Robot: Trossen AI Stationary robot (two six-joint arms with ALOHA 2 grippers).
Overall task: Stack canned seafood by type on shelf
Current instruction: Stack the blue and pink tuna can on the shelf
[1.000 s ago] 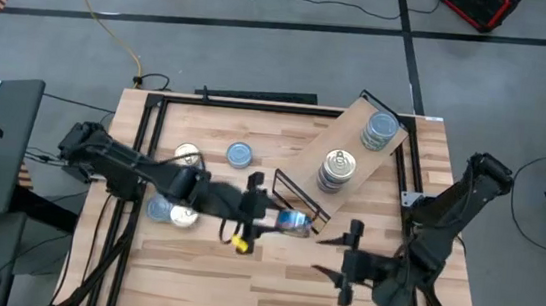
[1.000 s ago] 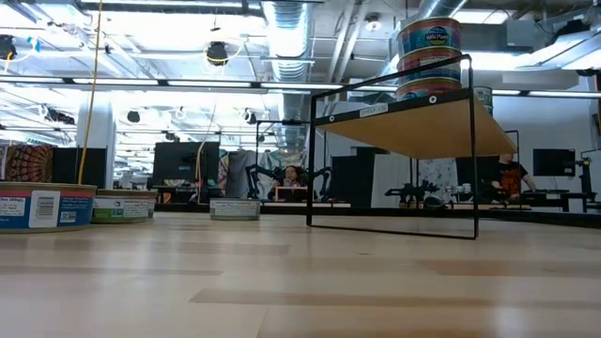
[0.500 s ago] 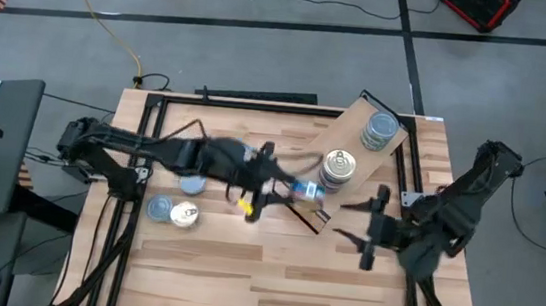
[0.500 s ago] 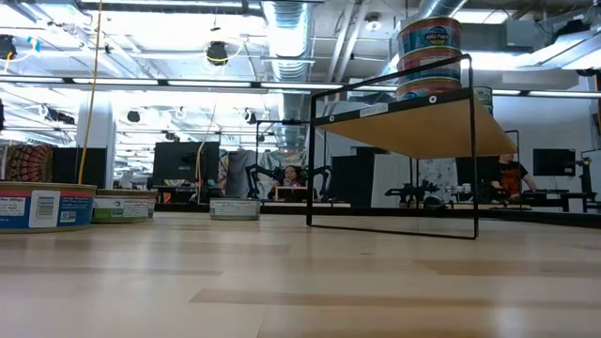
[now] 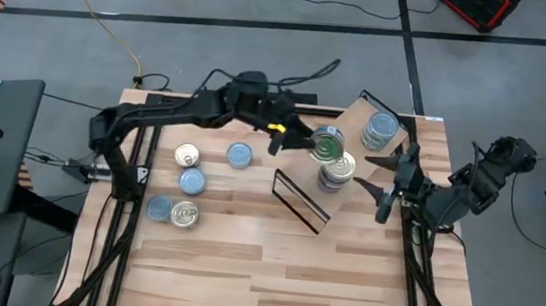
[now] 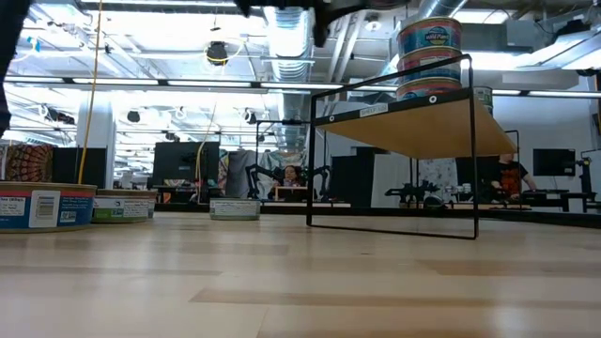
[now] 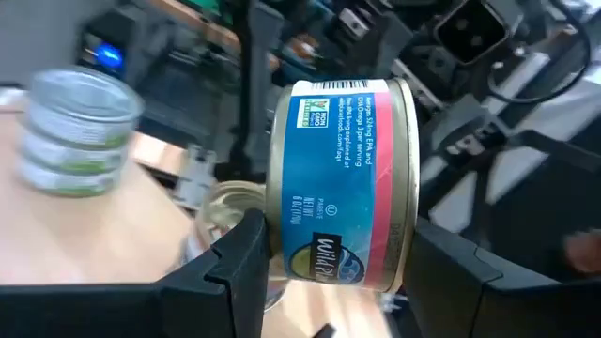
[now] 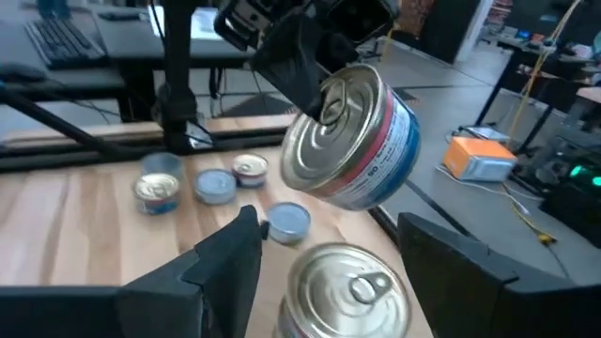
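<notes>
Blue and red paper wraps the tin (image 7: 343, 183) that is clamped between the fingers of the left gripper (image 5: 299, 141). The tin is tilted, with its silver lid turned toward the right arm, and it is held in the air just above the stack of gold-lidded tins (image 5: 336, 171) on the shelf (image 5: 350, 130). From that stack, the held tin lies at about 11 o'clock in the high view and is touching nothing else.

A second stack, of pale blue and green tins (image 5: 380, 129), is seen on the same shelf, at 1 o'clock from the gold stack and near the far edge.

The right gripper (image 5: 388, 182) is placed just beside the shelf, at 3 o'clock from the gold stack. Its jaws are spread wide and nothing is held between them; the gold stack stands in front of it.

Five loose tins (image 5: 190, 181) are left on the tabletop (image 5: 242, 261), at 9 o'clock from the shelf.
</notes>
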